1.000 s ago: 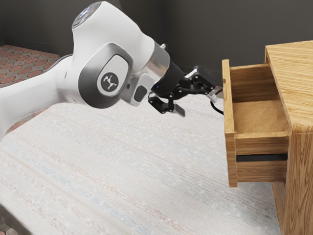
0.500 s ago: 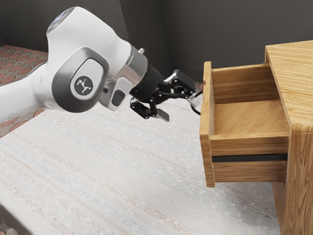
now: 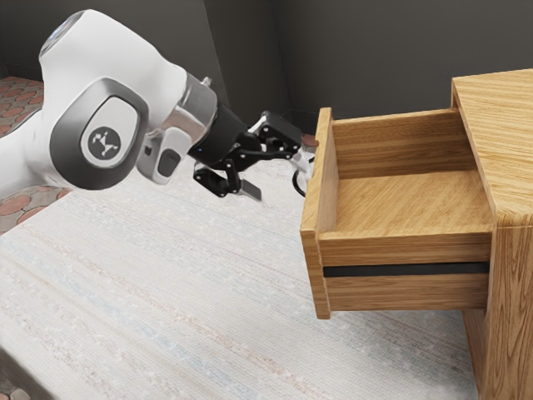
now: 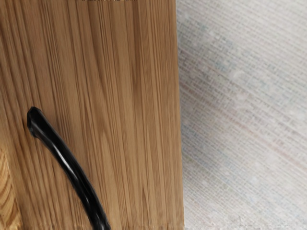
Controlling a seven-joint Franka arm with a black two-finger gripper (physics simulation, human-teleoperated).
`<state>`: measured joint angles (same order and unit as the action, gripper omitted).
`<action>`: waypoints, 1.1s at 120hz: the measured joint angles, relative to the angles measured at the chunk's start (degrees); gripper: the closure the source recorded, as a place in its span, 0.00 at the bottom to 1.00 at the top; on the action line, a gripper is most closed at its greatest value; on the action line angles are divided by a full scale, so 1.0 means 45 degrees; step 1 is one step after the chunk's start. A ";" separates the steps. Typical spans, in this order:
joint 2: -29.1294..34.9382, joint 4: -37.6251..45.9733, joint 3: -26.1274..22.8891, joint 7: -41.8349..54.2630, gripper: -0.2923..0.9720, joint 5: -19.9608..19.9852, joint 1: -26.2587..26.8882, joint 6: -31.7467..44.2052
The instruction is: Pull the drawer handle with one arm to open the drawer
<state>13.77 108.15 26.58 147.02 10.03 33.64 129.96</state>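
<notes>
Black two-finger gripper (image 3: 305,158) sits tight against the curved black handle (image 4: 67,165), whose long axis runs along the front of the oak drawer (image 3: 400,204). The drawer juts well out. Jaws pinching it? Cannot tell. The pull probably runs toward the exterior view's left.

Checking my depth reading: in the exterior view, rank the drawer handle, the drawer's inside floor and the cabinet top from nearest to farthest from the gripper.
1. drawer handle: right at the gripper, on the drawer's front.
2. drawer's inside floor: behind the front panel, toward the exterior view's right.
3. cabinet top: farthest, at the exterior view's right edge.
</notes>
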 joint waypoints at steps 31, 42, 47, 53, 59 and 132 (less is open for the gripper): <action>0.1512 -0.1720 -0.0083 -0.0556 0.24 -0.1035 -0.0708 -0.2122; 0.1537 -0.3009 -0.0167 -0.1479 0.23 -0.2063 -0.0799 -0.4420; 0.1521 -0.3484 -0.0374 -0.1966 0.23 -0.2587 -0.0791 -0.5427; 0.1495 -0.3896 -0.0578 -0.2588 0.23 -0.3158 -0.0803 -0.6593; 0.1479 -0.4077 -0.0658 -0.3305 0.23 -0.3656 -0.0836 -0.7678; 0.0026 -0.4960 -0.1160 -1.2977 0.23 -0.5145 -0.1617 -1.2929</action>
<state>13.89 85.83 21.35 88.63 -13.13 26.36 71.78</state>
